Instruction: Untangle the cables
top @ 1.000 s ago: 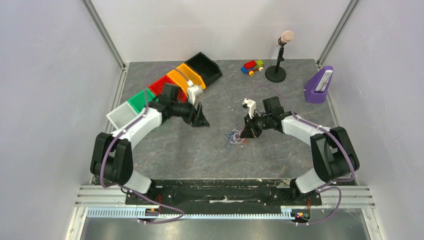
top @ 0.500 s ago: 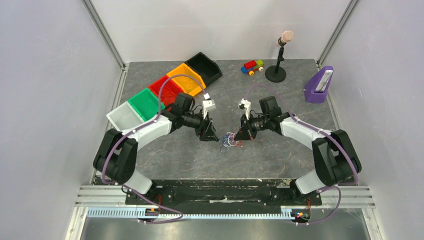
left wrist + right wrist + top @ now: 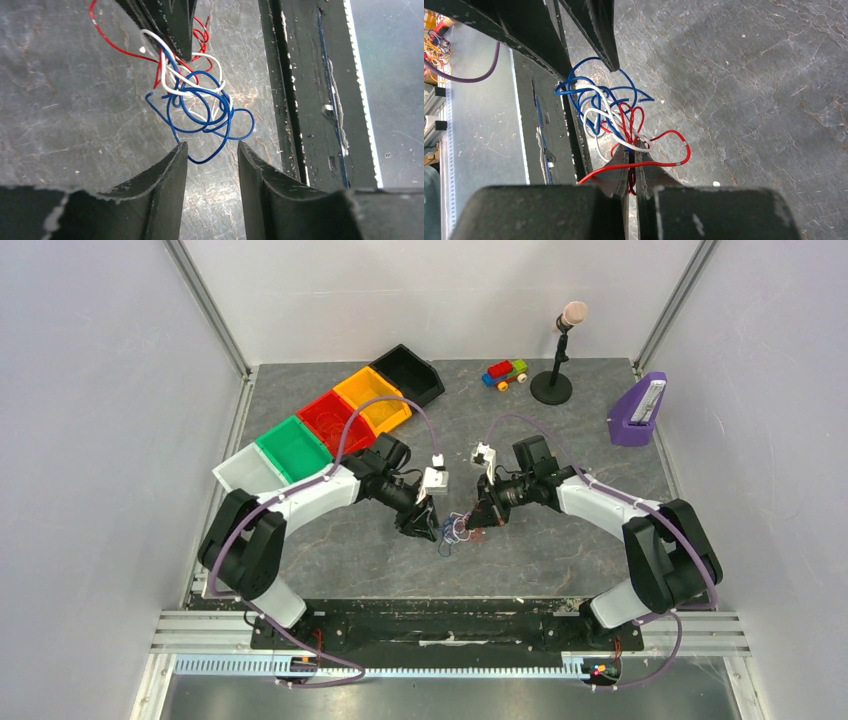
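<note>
You've got the cables (image 3: 458,530) in a small knot on the grey table (image 3: 560,550), approx mid-table, btwn the two grippers and towards the near edge. Red, white & blue strands show. The blue loops lie on the left-arm side, the red on the right-arm side, and the white threads thru both.

Right gripper (image 3: 631,147): jaws together, clamped on the cables. A red strand runs into the pinch, and a red loop bulges out beside the tips.

Left gripper (image 3: 212,150): jaws apart, nothing clamped btwn them. The lowest blue loop reaches just to the mouth of the gap. Can't tell whether it touches a fingertip.

The two grippers point at each other w/ the knot between, tips near but apart. Can't tell if the knot rests flat or hangs a little off the table.

Behind your left arm a row of bins (image 3: 295,448) (white, green, red, orange, black) runs diagonally toward the back. At the back right sit a toy car (image 3: 505,373), a mic stand (image 3: 551,388) & a purple holder (image 3: 636,412), all well apart from the cables
</note>
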Controlling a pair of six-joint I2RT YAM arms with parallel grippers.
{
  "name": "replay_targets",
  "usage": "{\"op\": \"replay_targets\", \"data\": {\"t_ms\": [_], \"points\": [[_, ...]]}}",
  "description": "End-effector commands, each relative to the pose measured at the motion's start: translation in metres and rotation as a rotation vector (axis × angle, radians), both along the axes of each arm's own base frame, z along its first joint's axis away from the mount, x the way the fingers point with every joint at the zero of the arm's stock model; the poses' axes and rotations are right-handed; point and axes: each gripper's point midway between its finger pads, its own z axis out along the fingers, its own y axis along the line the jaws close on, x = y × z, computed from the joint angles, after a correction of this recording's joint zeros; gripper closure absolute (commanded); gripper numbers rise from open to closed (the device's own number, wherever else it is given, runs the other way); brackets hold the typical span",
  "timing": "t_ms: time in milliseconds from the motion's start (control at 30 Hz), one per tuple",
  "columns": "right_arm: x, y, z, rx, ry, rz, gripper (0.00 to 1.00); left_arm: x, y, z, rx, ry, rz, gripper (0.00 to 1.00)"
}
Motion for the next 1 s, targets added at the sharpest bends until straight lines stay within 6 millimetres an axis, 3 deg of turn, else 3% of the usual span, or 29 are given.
{"op": "replay_targets", "data": {"t_ms": [0, 167, 267, 500, 667, 833, 967], "points": [[0.0, 0.006, 0.013, 0.035, -0.033, 0.026, 1.0, 0.002, -0.008, 0.007, -0.028, -0.059, -0.07, 0.58], [0.002, -0.004, 0.006, -0.01, -0.039, 0.022, 1.0, 0.01, -0.001, 0.012, 0.016, -0.06, -0.009, 0.97], [0.011, -0.028, -0.003, -0.068, -0.045, -0.005, 1.0, 0.029, 0.024, 0.01, 0.075, -0.031, 0.156, 0.98], [0.046, -0.113, -0.025, -0.249, -0.064, -0.168, 1.0, 0.086, 0.125, 0.014, 0.101, 0.093, 0.608, 0.98], [0.059, -0.152, -0.039, -0.354, -0.077, -0.254, 1.0, 0.115, 0.187, 0.023, 0.094, 0.112, 0.825, 0.98], [0.066, -0.188, -0.051, -0.431, -0.07, -0.318, 1.0, 0.128, 0.229, 0.031, 0.11, 0.08, 0.933, 0.98], [0.067, -0.205, -0.06, -0.471, -0.058, -0.343, 1.0, 0.13, 0.249, 0.036, 0.138, 0.059, 0.955, 0.98]]}}
